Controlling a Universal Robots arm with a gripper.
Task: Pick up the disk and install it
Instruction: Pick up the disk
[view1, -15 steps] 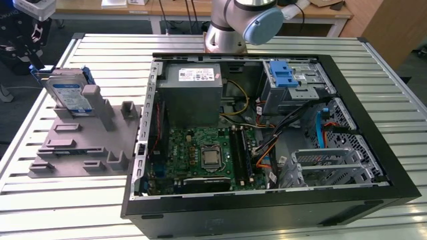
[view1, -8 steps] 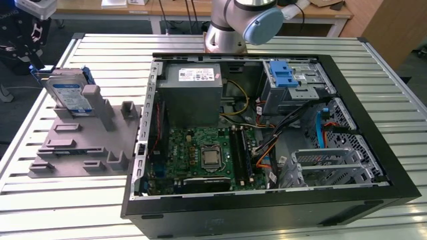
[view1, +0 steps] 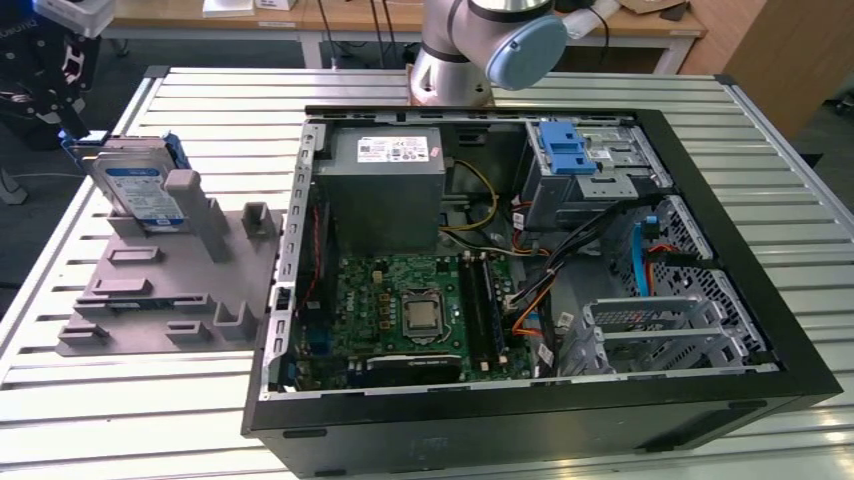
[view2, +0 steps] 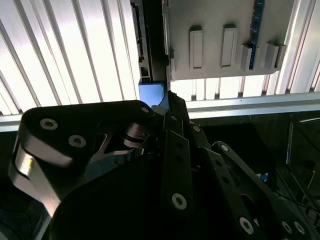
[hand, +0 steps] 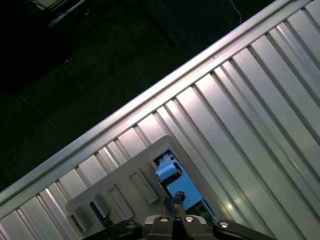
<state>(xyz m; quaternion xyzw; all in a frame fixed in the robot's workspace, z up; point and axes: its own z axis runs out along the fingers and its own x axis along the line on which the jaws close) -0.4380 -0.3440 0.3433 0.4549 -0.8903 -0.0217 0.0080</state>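
Note:
The disk (view1: 138, 190), silver with a white-and-blue label and a blue carrier, stands upright in a slot at the back of the grey holder (view1: 160, 290), at the exterior view's left. In the first wrist view the disk (hand: 177, 186) lies just below my gripper (hand: 175, 199), whose fingertips meet with nothing between them. In the second wrist view a blue patch of the disk (view2: 150, 93) shows just past the gripper (view2: 170, 97), right by its fingertips, beside the holder (view2: 215, 50).
An open computer case (view1: 747, 200) lies to the right of the holder, with the grey power supply (view1: 387, 190), the motherboard (view1: 414, 310), a blue-latched drive cage (view1: 587, 165) and metal bays (view1: 667, 330). The arm's base (view1: 454, 50) stands behind the case. The slatted table edge (hand: 150, 100) runs near the holder.

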